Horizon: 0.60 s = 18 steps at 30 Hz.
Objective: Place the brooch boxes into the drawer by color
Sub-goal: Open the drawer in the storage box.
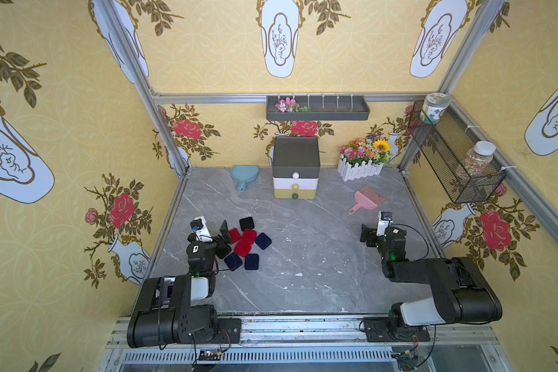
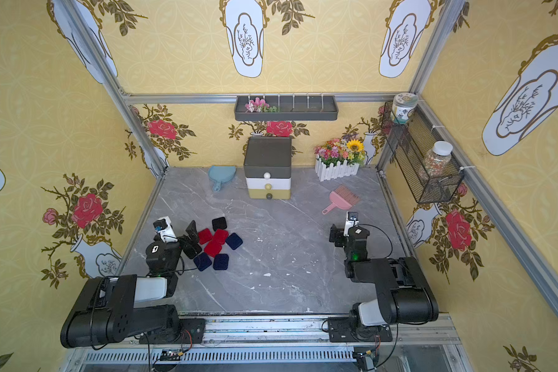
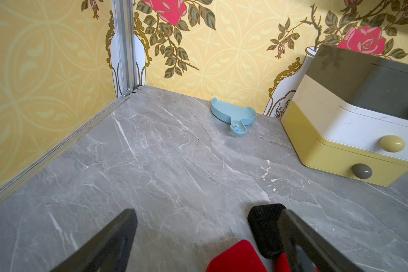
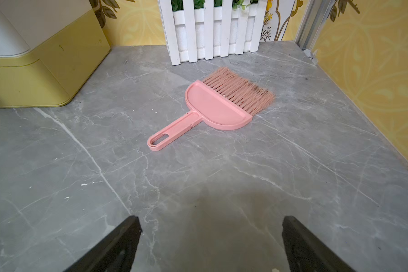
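Observation:
Several brooch boxes lie in a loose cluster on the left of the grey marble table: a black box [image 1: 246, 223], red boxes [image 1: 248, 236] and navy boxes [image 1: 263, 241], seen in both top views [image 2: 220, 236]. My left gripper [image 1: 225, 240] hovers open at the cluster's left edge. In the left wrist view a red box [image 3: 236, 256] and a black box [image 3: 265, 226] lie by one finger, nothing gripped. The drawer chest [image 1: 295, 167] stands at the back, all three drawers closed. My right gripper [image 4: 211, 221] is open over bare table at the right.
A blue dustpan [image 1: 245, 175] lies left of the chest. A pink hand brush [image 4: 212, 106] lies ahead of the right gripper, with a white-fenced flower box [image 1: 363, 161] behind it. A dark wall tray [image 1: 318, 109] and a wire basket [image 1: 455, 154] with jars hang above.

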Motion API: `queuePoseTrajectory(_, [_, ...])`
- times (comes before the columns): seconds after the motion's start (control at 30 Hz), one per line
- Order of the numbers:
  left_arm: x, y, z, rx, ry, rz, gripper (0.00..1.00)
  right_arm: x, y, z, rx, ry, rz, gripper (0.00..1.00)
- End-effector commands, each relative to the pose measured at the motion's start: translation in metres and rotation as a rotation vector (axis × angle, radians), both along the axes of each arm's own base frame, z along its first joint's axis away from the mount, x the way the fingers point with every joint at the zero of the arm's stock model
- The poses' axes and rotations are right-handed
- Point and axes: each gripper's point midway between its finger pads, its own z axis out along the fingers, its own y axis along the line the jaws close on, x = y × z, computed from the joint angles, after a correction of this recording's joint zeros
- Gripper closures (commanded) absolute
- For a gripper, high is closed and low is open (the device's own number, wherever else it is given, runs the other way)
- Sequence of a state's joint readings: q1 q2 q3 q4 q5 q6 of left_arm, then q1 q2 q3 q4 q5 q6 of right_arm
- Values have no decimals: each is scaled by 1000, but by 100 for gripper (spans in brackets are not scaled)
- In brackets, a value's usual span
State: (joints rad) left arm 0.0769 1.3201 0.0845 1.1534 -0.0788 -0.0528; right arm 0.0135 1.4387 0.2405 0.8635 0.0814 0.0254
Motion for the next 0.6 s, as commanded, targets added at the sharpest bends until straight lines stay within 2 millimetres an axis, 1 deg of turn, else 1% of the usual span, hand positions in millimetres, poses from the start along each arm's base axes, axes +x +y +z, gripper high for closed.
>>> queuePoseTrajectory(0.0, [2,-1,1,4,0,-9,0,3,1,8,4,-35,1,3])
queuePoseTrajectory(0.57, [2,-1,0,4,1,-7,0,4,2,7,8,-28,6,3])
